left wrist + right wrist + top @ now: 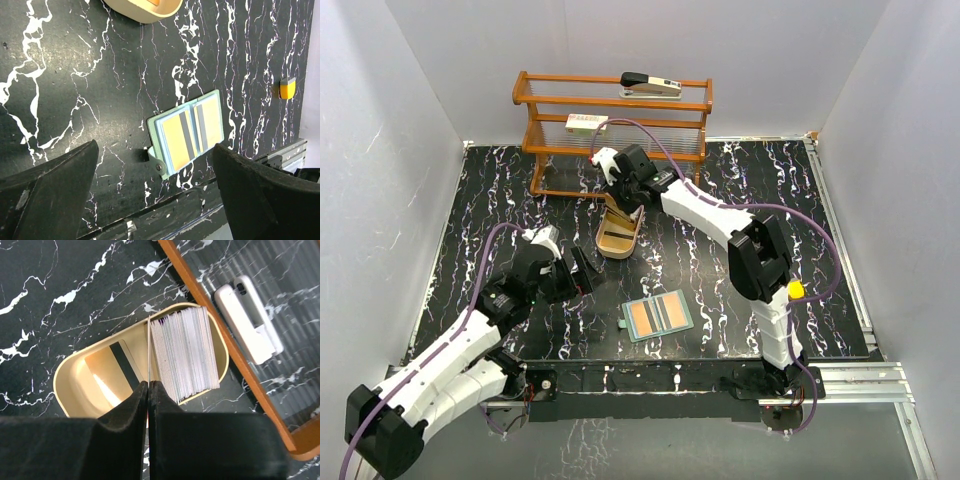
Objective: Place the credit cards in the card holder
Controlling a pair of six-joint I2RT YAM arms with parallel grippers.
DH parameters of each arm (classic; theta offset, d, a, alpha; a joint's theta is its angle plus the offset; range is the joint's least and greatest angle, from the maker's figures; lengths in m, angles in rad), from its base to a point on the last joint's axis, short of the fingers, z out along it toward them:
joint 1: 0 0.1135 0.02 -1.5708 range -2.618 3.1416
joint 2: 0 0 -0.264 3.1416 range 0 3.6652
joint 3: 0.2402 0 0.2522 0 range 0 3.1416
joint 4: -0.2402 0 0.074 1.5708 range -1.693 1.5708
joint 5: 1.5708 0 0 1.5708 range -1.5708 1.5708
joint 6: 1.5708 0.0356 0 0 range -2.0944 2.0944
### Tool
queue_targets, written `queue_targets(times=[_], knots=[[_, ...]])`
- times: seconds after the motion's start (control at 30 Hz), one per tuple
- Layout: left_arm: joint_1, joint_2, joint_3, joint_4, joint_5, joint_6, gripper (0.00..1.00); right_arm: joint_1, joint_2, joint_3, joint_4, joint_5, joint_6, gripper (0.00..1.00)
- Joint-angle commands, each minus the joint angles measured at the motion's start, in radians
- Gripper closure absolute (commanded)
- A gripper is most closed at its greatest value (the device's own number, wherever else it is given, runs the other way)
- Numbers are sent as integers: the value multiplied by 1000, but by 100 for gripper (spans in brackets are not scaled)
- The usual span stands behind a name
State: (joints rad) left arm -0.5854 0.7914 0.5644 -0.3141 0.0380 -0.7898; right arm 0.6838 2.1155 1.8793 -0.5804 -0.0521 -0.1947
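Two credit cards [176, 140] sit in the card holder [155, 159], a stack [187, 352] waits; right gripper [148, 386] clamps one, left gripper [582, 270] apart.

Had the right arm [705, 208] stretched far forward and across to the left, elbow raised, wrist pitched down. Had the right gripper [148, 385] pointing down at a slant, jaws closed tight, pinching one credit card [149, 347] seen edge-on. Had the left arm [450, 360] lying low, angled forward and to the right. Had the left gripper [155, 165] aimed down over the tabletop [75, 90], jaws spread wide, both fingers [55, 190] well apart.
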Motion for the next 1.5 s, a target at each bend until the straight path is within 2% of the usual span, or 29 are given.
queue_targets(times=[0.0, 0.17, 0.23, 0.27, 0.3, 0.33, 0.67, 0.73, 0.83, 0.87, 0.9, 1.1, 1.3, 1.47], knots=[[4, 10, 14, 37, 36, -14, 6, -41, -19, -37, 98, -91, 53, 100], [3, 14, 37, 21, 13, 2, 7, -44, -30, -53, 111, -123, 51, 100], [4, 24, 41, 21, 10, -4, 8, -45, -41, -64, 123, -97, 51, 89], [3, 28, 40, 23, 10, -10, 9, -48, -47, -70, 126, -86, 48, 88], [3, 30, 38, 27, 13, -15, 9, -54, -52, -73, 128, -96, 42, 96], [4, 31, 34, 31, 15, -17, 10, -59, -56, -77, 127, -109, 38, 100], [4, 45, 57, 22, 18, 5, 13, -82, -52, -72, 120, -195, 37, 100], [4, 38, 54, 9, 10, 7, 13, -69, -45, -80, 126, -167, 8, 79], [4, 7, 41, -1, -5, 10, 12, -30, -36, -86, 132, -76, -41, 57], [4, -6, 41, -9, -18, 13, 12, -21, -36, -91, 142, -50, -52, 44], [4, -16, 42, -19, -30, 18, 12, -16, -33, -96, 150, -22, -66, 39], [3, -64, 66, -66, -86, 46, 11, 6, 10, -78, 165, 126, -144, 26], [3, -78, 89, -98, -102, 69, 10, 20, 71, -28, 152, 184, -187, 26], [4, -99, 86, -110, -117, 77, 9, 24, 103, -19, 149, 220, -197, 30]])
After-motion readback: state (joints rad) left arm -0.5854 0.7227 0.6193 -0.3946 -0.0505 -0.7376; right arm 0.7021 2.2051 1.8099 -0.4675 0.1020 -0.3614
